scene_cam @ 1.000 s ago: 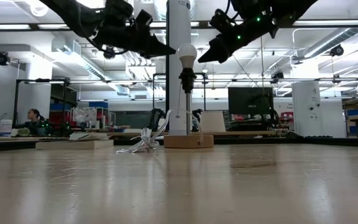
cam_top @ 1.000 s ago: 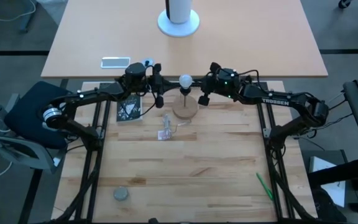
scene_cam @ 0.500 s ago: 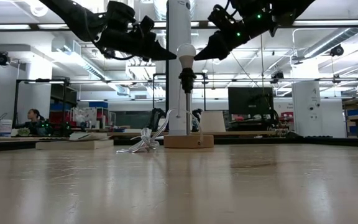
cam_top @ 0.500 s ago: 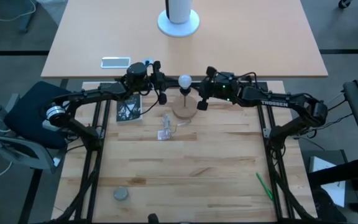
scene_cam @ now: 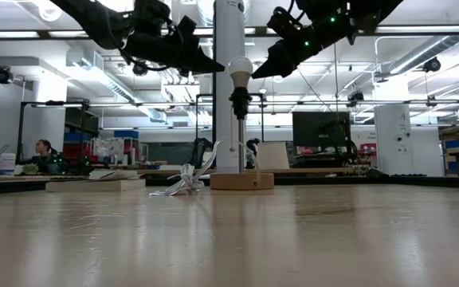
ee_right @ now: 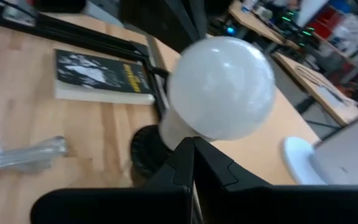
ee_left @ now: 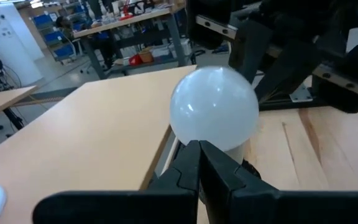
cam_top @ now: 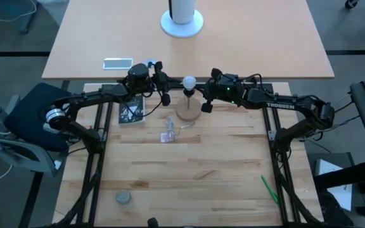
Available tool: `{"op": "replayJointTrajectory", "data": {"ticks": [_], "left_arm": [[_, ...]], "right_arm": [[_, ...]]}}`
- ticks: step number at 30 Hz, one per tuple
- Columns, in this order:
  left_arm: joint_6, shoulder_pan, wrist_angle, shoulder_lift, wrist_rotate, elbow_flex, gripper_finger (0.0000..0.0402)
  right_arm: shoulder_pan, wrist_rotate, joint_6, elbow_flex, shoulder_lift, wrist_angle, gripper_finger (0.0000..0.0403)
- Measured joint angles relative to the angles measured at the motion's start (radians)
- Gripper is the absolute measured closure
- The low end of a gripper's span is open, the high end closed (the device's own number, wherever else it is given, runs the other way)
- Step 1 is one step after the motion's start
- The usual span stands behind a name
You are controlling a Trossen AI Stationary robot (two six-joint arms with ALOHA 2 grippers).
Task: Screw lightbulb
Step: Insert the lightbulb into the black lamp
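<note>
White lightbulb [scene_cam: 239,68] stands upright in its socket [scene_cam: 239,102]; left gripper [scene_cam: 213,66] and right gripper [scene_cam: 262,72] flank it, fingers pressed together.

My work surface is a pale wooden table [cam_top: 189,171] filling the lower middle of the high view. Directly on it, near the upper centre, sits a round wooden disc [cam_top: 188,111]. Just below and left of the disc lies the lamp's bundled clear cord [cam_top: 168,134]. A dark booklet [cam_top: 131,110] lies flat at upper left. A small grey puck [cam_top: 123,198] rests at lower left, and a green pen [cam_top: 269,189] at lower right.
</note>
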Motion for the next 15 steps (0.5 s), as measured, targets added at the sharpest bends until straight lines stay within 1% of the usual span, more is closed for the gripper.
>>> {"op": "replayJointTrajectory", "data": {"ticks": [3, 8, 12, 15], "left_arm": [[0.0, -0.001, -0.013, -0.019, 0.001, 0.0, 0.0401], [0.003, -0.002, -0.048, -0.027, 0.046, 0.0, 0.0401], [0.006, -0.002, -0.055, -0.021, 0.107, 0.0, 0.0401], [0.008, -0.002, -0.05, -0.01, 0.109, 0.0, 0.0401]], "right_arm": [[-0.005, 0.056, -0.009, 0.0, 0.0, -0.005, 0.0403], [-0.031, 0.064, -0.004, 0.0, 0.0, 0.002, 0.0403], [-0.043, 0.033, 0.001, 0.0, 0.001, 0.02, 0.0403], [-0.043, -0.013, 0.0, 0.0, 0.001, 0.051, 0.0403]]}}
